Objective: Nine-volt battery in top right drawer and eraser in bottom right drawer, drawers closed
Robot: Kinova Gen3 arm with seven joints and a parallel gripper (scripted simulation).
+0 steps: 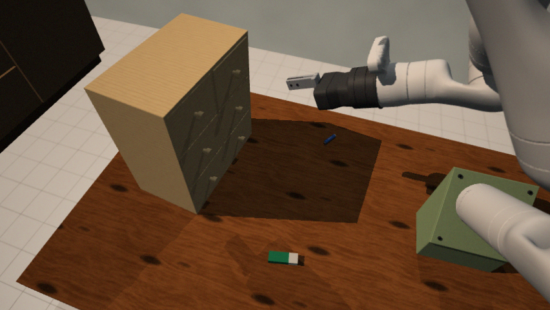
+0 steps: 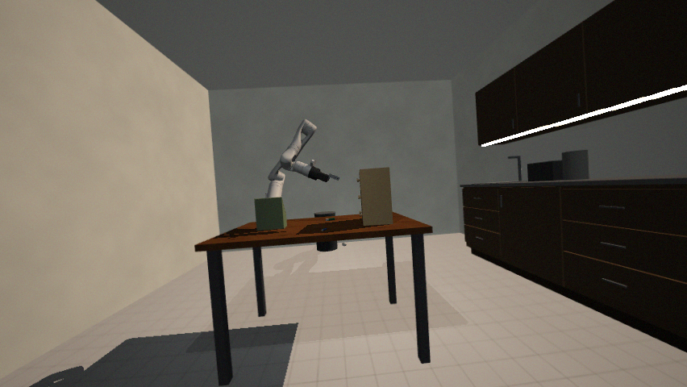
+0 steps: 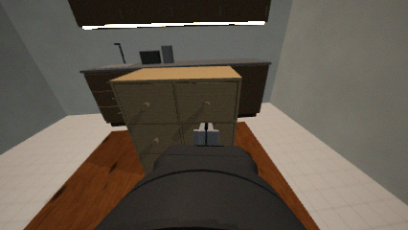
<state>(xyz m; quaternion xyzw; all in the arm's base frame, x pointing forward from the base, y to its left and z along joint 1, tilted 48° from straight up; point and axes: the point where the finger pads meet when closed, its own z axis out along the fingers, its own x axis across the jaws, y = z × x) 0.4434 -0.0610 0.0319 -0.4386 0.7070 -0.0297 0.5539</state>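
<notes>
The small wooden chest [image 1: 173, 107] stands at the table's back left, with three rows of two drawers, all pushed in. It also shows in the wrist view [image 3: 177, 110] and in the exterior view [image 2: 375, 196]. My gripper [image 1: 289, 83] is shut and empty. It hangs level in the air, pointing at the chest's front, well apart from it and at about the height of the top row. In the wrist view my fingers [image 3: 206, 136] sit just below the top right drawer's knob [image 3: 206, 103]. The green and white eraser [image 1: 283, 257] lies flat near the table's front. No nine-volt battery shows in any view.
A small blue stick-like thing [image 1: 329, 139] lies on the table between the chest and my arm. The green block [image 1: 469, 219] carrying my arm's base stands at the right. The table edge runs close behind the chest.
</notes>
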